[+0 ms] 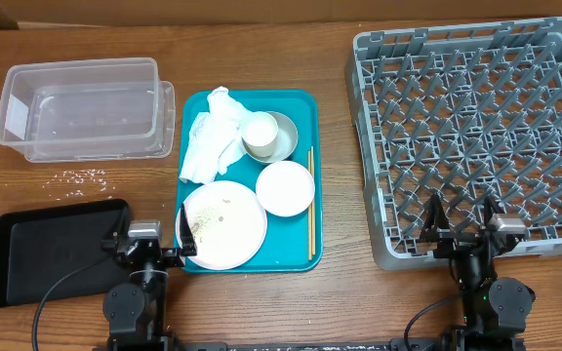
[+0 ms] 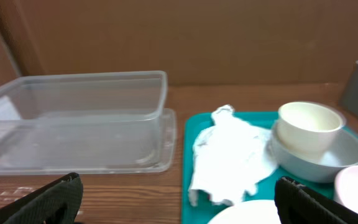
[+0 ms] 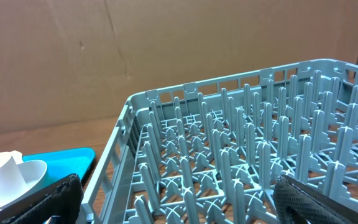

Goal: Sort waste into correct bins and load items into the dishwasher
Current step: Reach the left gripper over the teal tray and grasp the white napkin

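Note:
A crumpled white napkin [image 1: 213, 136] lies on the teal tray [image 1: 301, 97] with a white cup [image 1: 260, 134] standing in a grey-green bowl [image 1: 283, 132], a small white bowl [image 1: 285, 187], a round plate [image 1: 224, 223] with crumbs and wooden chopsticks [image 1: 310, 205]. Rice grains [image 1: 84, 176] lie on the table. The clear tub [image 1: 81, 105] is at back left, the black tray [image 1: 52, 249] at front left, the grey rack [image 1: 476, 127] at right. My left gripper [image 1: 152, 239] is open at the plate's left edge. My right gripper [image 1: 462, 216] is open over the rack's front edge. The left wrist view shows napkin [image 2: 229, 155], cup [image 2: 309, 127], tub [image 2: 73, 118].
The clear tub sits on its flat lid [image 1: 169, 117]. The right wrist view looks across the rack's upright pegs [image 3: 247, 155], with the teal tray's corner [image 3: 55, 158] at left. A brown cardboard wall [image 3: 166, 50] stands behind the table.

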